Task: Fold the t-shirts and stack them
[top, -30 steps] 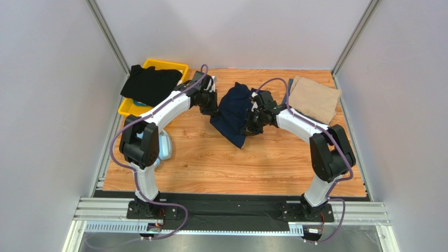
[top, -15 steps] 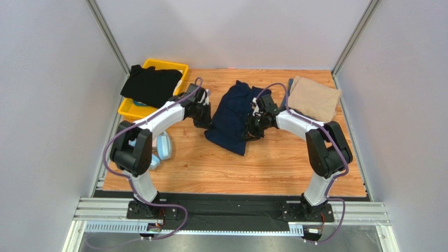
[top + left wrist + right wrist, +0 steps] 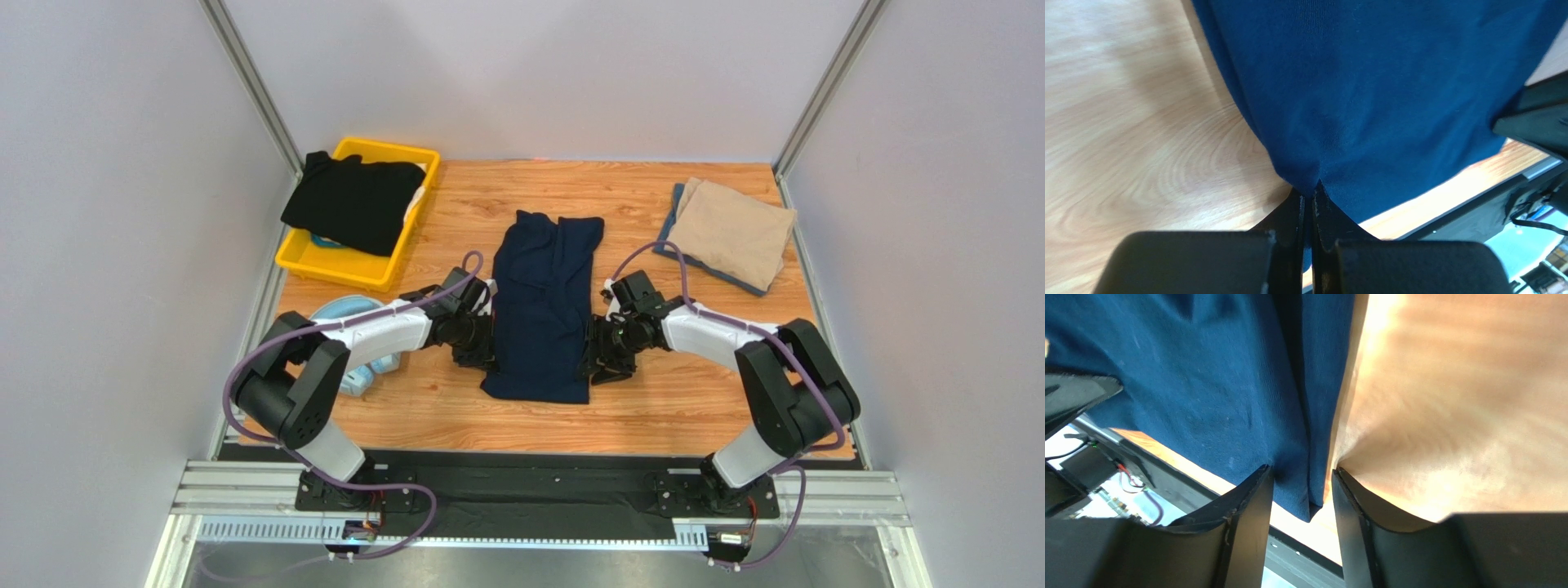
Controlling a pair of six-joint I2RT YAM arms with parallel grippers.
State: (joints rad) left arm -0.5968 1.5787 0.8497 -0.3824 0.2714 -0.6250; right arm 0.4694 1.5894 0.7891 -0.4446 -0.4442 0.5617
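navy shirt, left gripper pinching its edge

Bright even light, softly blurred close-ups

The left arm and right arm have white shells and bulky black joint housings. A purple cable trails along each. The fingers are matte black wedges.
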